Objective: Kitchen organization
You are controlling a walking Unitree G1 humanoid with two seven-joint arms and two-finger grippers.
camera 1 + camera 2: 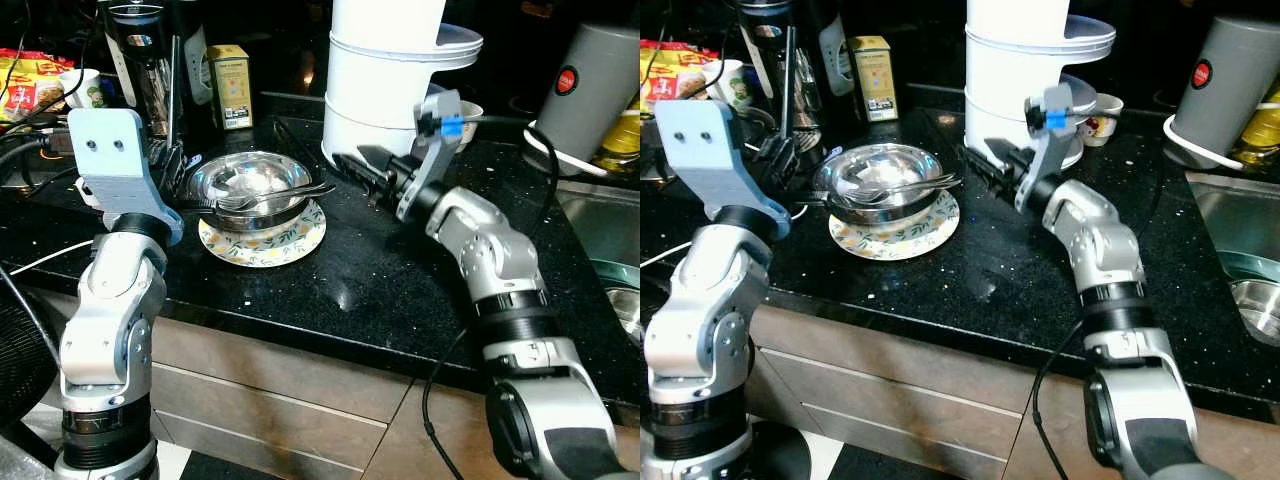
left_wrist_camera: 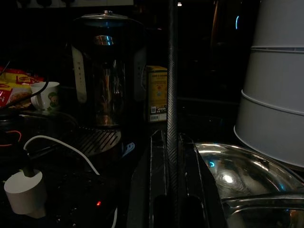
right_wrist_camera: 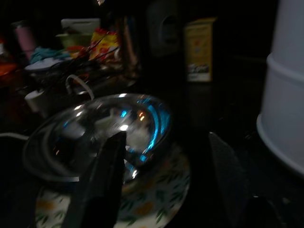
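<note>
A steel bowl sits on a floral plate on the black counter. A fork and another utensil lie across the bowl's rim. My left gripper is just left of the bowl, shut on a thin black stick that stands upright; in the left wrist view the stick rises from between the fingers. My right gripper hovers low to the right of the bowl, pointing at it and open. In the right wrist view the bowl lies just ahead of the spread fingers.
A tall white stacked container stands right behind the right gripper. At the back are a black kettle, a yellow box and a grey flask. A sink lies at the right. A white plug and cable lie at the left.
</note>
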